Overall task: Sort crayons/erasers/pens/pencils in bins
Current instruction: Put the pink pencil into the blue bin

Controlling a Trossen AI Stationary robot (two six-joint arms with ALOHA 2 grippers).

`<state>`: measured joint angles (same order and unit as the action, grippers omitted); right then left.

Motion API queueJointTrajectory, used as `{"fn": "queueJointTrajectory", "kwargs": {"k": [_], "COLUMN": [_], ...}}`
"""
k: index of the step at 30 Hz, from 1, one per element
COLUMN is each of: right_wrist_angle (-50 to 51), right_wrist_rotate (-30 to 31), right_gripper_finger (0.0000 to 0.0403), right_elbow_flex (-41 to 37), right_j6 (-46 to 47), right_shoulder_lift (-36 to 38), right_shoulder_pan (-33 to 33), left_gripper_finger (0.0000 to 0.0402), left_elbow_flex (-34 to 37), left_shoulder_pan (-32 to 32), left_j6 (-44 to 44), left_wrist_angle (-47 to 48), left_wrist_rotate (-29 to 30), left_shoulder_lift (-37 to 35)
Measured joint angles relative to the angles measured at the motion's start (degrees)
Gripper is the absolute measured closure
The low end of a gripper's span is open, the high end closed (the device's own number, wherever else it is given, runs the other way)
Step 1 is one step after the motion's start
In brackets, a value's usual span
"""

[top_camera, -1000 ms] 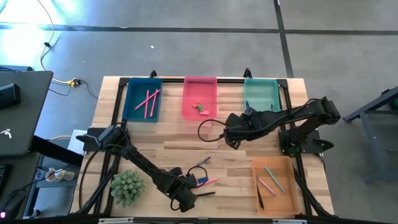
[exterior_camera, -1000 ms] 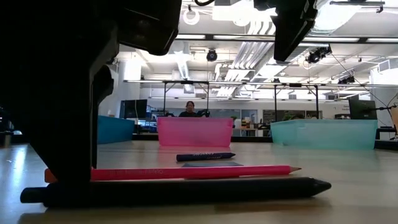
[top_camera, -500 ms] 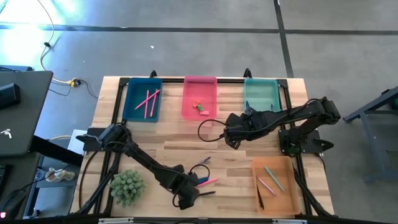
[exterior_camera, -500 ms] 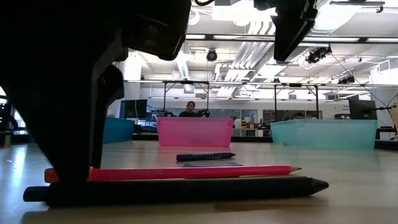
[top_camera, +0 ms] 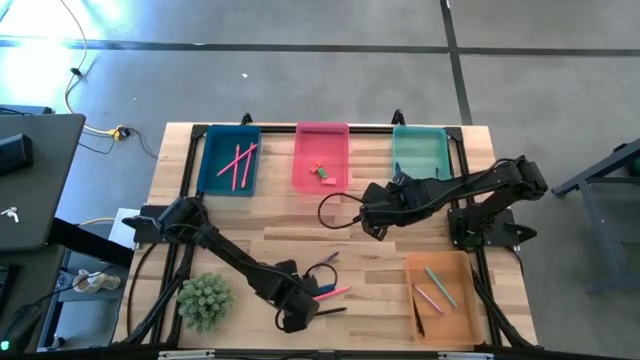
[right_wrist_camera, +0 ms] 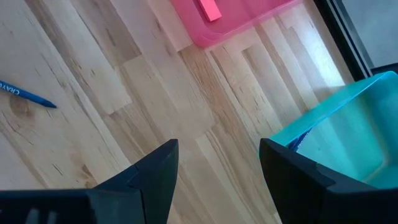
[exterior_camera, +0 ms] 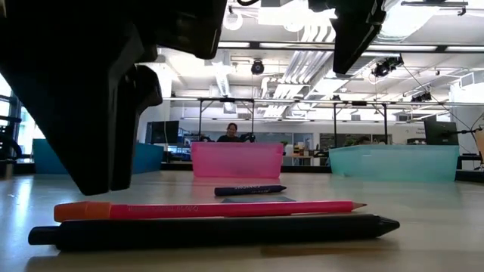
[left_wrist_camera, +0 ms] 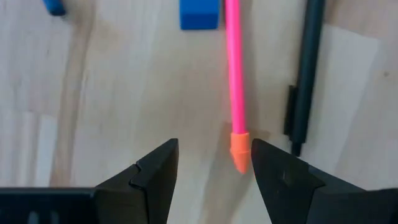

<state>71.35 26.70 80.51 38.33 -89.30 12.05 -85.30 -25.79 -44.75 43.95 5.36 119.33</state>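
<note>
left claw (left_wrist_camera: 211,163) open and empty above pink pencil (left_wrist_camera: 235,74), beside black pen (left_wrist_camera: 305,68)

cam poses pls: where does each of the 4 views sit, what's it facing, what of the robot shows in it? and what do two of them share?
High: overhead, straight down; both arms, four bins.
Low: table height, level across; pink pencil, black pen, arm parts from above.
Left wrist: looks down past the open left gripper at the blue eraser.
Right wrist: past the open right gripper at the pink bin, teal bin.
Shared: low and left wrist both show pencil and pen.
</note>
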Motion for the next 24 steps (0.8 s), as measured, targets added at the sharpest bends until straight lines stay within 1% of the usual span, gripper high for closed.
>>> {"fn": "queueJointTrajectory", "kwargs": {"k": [8, 15, 21, 24], "right_wrist_angle": [-0.02, -0.01, -0.01, -0.02], "right_wrist_rotate": [0.0, 0.0, 0.02, 0.04], "right_gripper_finger": [0.0187, 0.0187, 0.0187, 0.0187], "right_elbow_flex": [-0.02, -0.02, -0.01, 0.0], "right_j6": [-1.15, -1.27, -1.29, -1.27], "right_shoulder_lift": [0.02, 0.02, 0.0, 0.0], "right_shoulder_pan": [0.0, -0.02, -0.07, -0.07], "left_gripper_finger": [0.0209, 0.0209, 0.0209, 0.0209], "left_elbow_flex": [0.17, 0.28, 0.22, 0.11], "left_shoulder_pan": [-0.58, -0.21, 0.05, -0.1], "left_j6": [0.0, 1.44, 1.91, 1.95], "left_wrist_angle": [-1.82, -1.93, -2.66, -3.53], "left_wrist_rotate": [0.08, 3.07, 2.99, 1.93], "left_shoulder_lift": [0.09, 0.39, 1.76, 2.61]}}
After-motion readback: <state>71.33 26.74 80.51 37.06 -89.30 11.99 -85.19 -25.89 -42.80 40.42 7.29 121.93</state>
